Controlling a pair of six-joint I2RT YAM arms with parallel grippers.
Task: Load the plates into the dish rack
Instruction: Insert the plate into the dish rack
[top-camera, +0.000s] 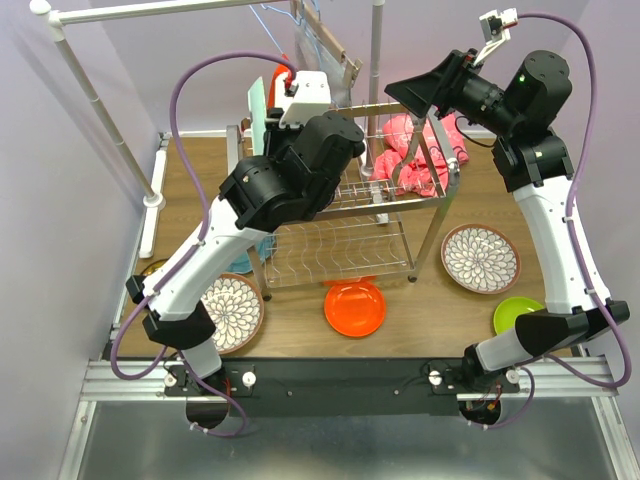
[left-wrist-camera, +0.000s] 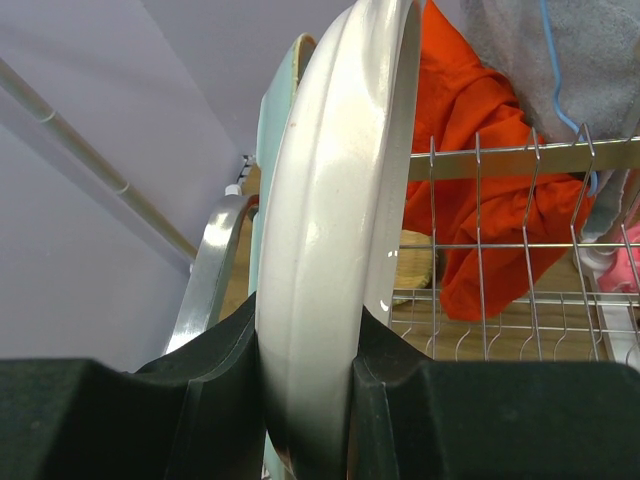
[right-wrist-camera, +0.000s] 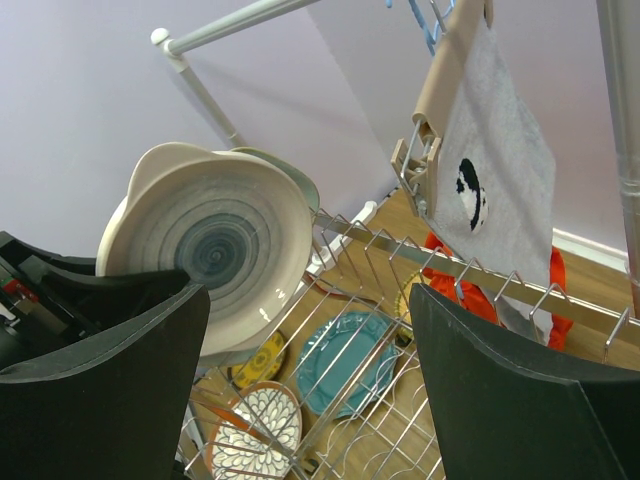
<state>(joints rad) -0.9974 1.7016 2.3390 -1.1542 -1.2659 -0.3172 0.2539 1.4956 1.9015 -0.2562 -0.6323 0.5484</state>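
Note:
My left gripper (left-wrist-camera: 305, 340) is shut on the rim of a white plate (left-wrist-camera: 340, 200), held on edge at the left end of the dish rack's upper shelf (left-wrist-camera: 500, 160). A mint plate (left-wrist-camera: 272, 130) stands just behind it and also shows in the top view (top-camera: 256, 115). My right gripper (right-wrist-camera: 310, 380) is open and empty, high over the rack's (top-camera: 400, 200) right end (top-camera: 425, 95). On the table lie two floral plates (top-camera: 232, 310) (top-camera: 480, 258), an orange plate (top-camera: 355, 308), a lime green plate (top-camera: 518, 315), a teal plate (right-wrist-camera: 350, 360) and a small yellow plate (right-wrist-camera: 255, 362).
A white clothes rail (top-camera: 95, 100) runs along the left and back, with a grey cloth on a hanger (right-wrist-camera: 495, 170). An orange-red cloth (left-wrist-camera: 470, 150) hangs behind the rack. A pink cloth (top-camera: 420, 155) lies at the rack's far right.

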